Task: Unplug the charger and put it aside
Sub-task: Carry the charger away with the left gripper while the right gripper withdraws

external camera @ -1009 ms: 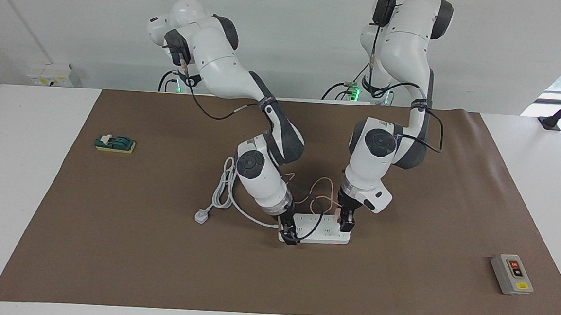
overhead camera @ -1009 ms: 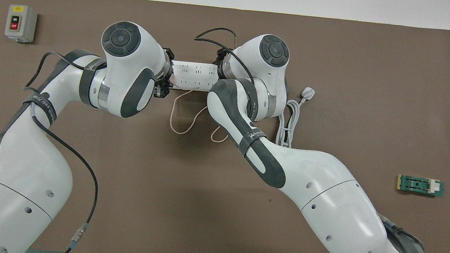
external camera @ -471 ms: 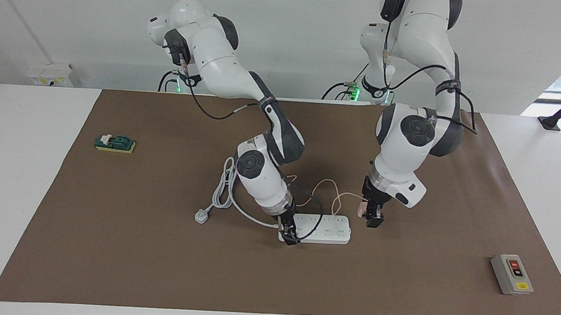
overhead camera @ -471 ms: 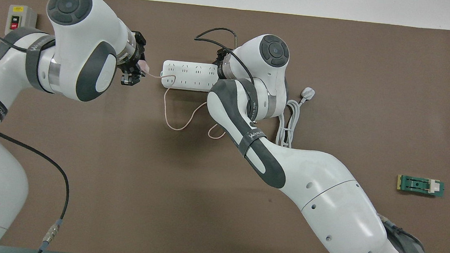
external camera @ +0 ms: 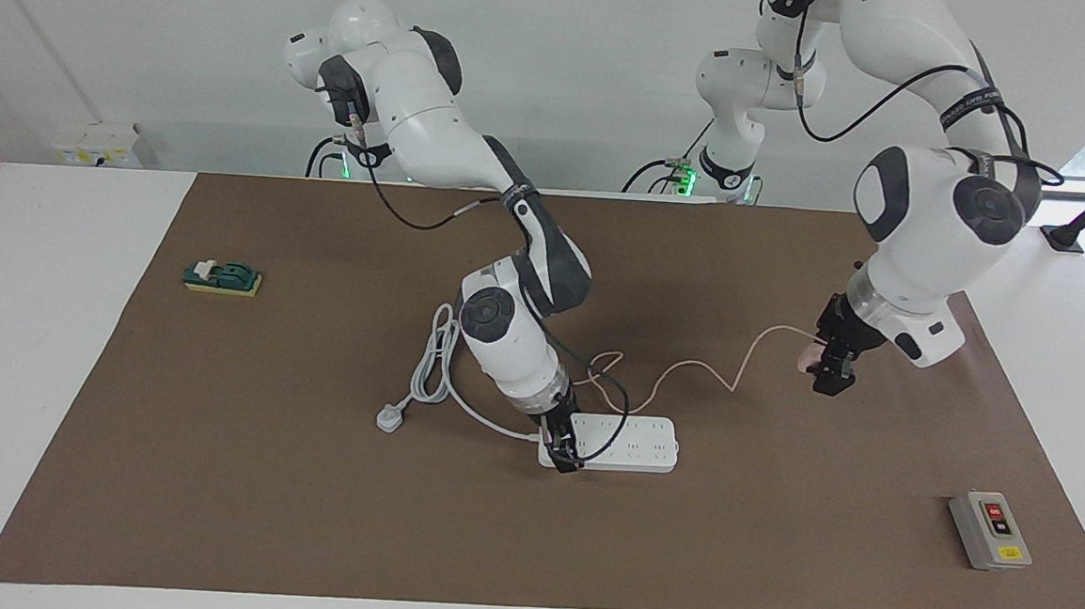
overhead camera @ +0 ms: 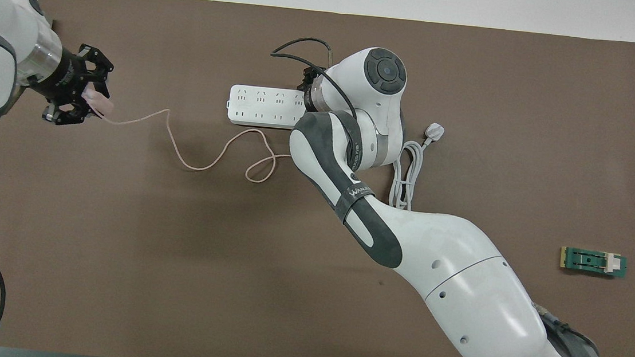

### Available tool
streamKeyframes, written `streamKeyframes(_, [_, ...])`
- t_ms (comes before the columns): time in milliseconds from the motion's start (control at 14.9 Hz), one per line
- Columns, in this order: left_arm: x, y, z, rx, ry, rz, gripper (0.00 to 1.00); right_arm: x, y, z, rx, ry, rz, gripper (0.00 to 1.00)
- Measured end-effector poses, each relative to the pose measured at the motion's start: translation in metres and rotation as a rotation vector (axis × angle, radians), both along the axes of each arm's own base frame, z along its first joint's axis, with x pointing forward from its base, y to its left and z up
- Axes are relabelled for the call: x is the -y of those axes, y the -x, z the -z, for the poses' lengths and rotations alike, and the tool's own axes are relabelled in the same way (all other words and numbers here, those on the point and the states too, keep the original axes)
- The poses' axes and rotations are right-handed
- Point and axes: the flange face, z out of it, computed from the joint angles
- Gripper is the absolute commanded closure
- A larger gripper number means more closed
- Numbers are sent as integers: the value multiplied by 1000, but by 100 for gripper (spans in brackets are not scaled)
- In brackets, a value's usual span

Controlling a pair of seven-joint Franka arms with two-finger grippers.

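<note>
Gripping the pale pink charger [external camera: 808, 357], the left gripper [external camera: 828, 374] hung in the air over the brown mat [external camera: 303, 516] toward the left arm's end of the tabletop [external camera: 48, 387], its fingers clamped on the plug cube, which was out of the white power strip [external camera: 624, 441]. From the cube the thin pink cable [external camera: 689, 375] sagged down to the mat and ran in loops toward the strip. The right gripper [external camera: 560, 449] was down at the end of the power strip where its white cord [external camera: 435, 373] leaves; whether its fingers were together or apart I could not tell. A grey switch box [external camera: 990, 530] lay near the mat's corner, and a green block [external camera: 222, 277] sat toward the right arm's end. From overhead, the left gripper [overhead camera: 80, 101] held the charger [overhead camera: 101, 103] well apart from the power strip [overhead camera: 263, 106], the cable [overhead camera: 193, 159] curling across the mat [overhead camera: 171, 275] between them. The right gripper [overhead camera: 306, 88] was mostly covered by its own arm at the strip's end, beside the coiled cord [overhead camera: 407, 175]. The green block [overhead camera: 593, 262] lay nearer the robots than the strip.
</note>
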Motion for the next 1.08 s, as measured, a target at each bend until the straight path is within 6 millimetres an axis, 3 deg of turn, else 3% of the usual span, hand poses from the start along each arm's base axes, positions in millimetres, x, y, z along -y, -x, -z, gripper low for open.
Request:
streamKeyframes(202, [-74, 10, 12, -28, 29, 167, 100, 8, -1, -31, -9, -3, -8, 0])
streamKeyframes(336, [-103, 21, 26, -43, 59, 330, 100, 24, -5, -60, -18, -4, -7, 0])
streamKeyframes(740, [-95, 47, 61, -31, 129, 859, 100, 97, -12, -137, -3, 18, -164, 0])
streamKeyframes(874, [-95, 50, 67, -30, 145, 962, 100, 154, -14, -174, 23, 36, -282, 0])
streamKeyframes(1076, [-94, 51, 71, -31, 154, 1011, 100, 216, -6, -212, 68, 129, -461, 0])
